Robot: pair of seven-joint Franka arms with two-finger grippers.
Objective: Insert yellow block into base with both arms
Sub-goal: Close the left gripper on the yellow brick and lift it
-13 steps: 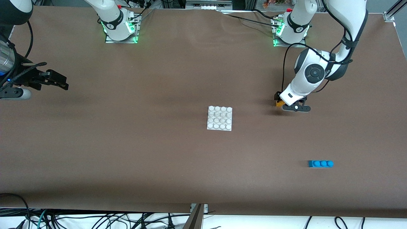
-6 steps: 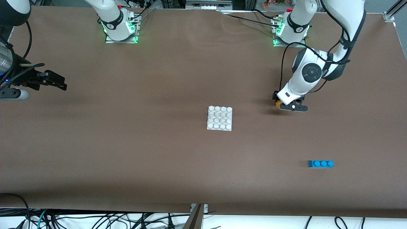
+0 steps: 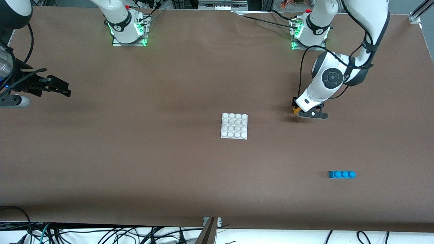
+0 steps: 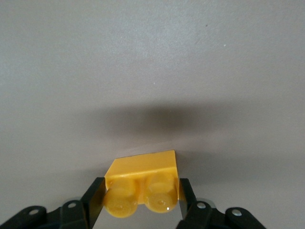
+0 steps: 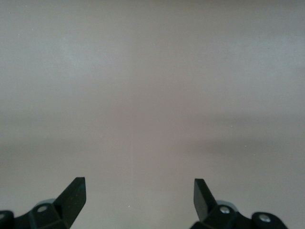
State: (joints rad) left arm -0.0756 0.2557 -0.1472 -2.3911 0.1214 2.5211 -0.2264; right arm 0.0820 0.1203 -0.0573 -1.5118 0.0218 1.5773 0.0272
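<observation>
Left gripper (image 4: 141,198) closing on yellow block (image 4: 142,185), toward left arm's end from base (image 3: 234,125). Right gripper (image 5: 139,195) waiting at right arm's end, jaws spread, holding nothing.

Left arm shifted slightly, jaws now closing on block

Left gripper (image 3: 299,109) has edged toward the base (image 3: 234,125) and away from the front camera over the last second, mostly in the first half. Its fingers (image 4: 93,194) are now closing on both sides of the yellow block (image 4: 141,187) (studs up). Right gripper (image 3: 61,88) drifted a hair toward its end of the table.
</observation>
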